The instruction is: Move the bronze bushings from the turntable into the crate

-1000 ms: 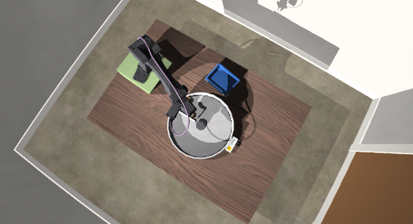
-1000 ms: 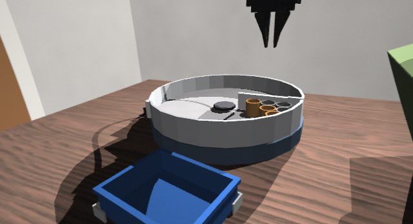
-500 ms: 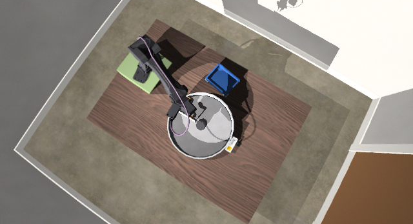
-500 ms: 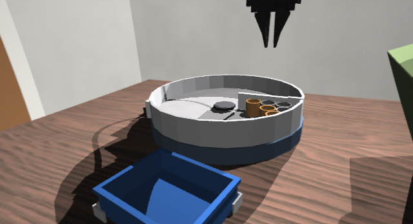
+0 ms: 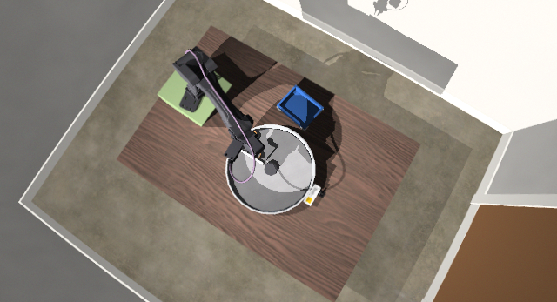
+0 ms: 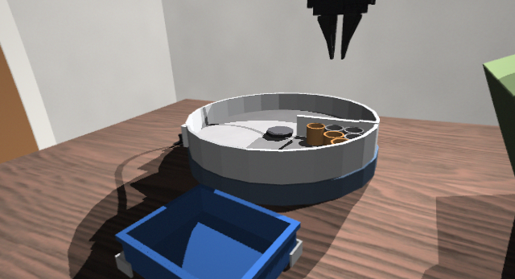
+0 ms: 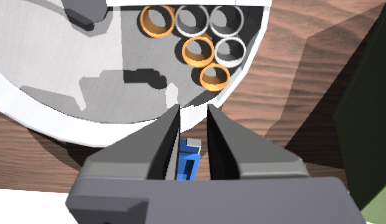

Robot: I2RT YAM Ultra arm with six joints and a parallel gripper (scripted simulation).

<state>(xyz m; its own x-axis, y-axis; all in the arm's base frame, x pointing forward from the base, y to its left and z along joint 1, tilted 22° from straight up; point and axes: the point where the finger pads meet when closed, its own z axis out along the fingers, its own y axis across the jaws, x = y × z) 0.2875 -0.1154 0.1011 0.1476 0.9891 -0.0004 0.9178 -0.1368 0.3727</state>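
The turntable (image 5: 314,171) (image 6: 265,166) (image 7: 69,131) has a raised pale rim. Three bronze bushings stand upright on it: one (image 6: 315,136) (image 7: 164,27) beside the divider, one (image 7: 199,60) further out, and one (image 7: 214,83) closest to the rim. Three steel bushings (image 7: 196,28) (image 7: 230,28) (image 7: 233,59) stand close beside them, two along the divider and one near the rim. The blue crate (image 5: 291,117) (image 6: 161,252) (image 7: 186,170) shows no bushing inside. My gripper (image 6: 337,58) (image 7: 193,112) is narrowly open and empty, high above the turntable; the arm hides its fingertips in the top view.
A thin divider wall (image 6: 342,119) (image 7: 184,2) runs from near the dark hub (image 5: 271,167) (image 6: 279,131) (image 7: 86,11) to the rim, behind the bushings. A white box (image 5: 311,196) sits at the turntable's outer edge. The arm stands on a green block (image 5: 171,93) (image 6: 503,71).
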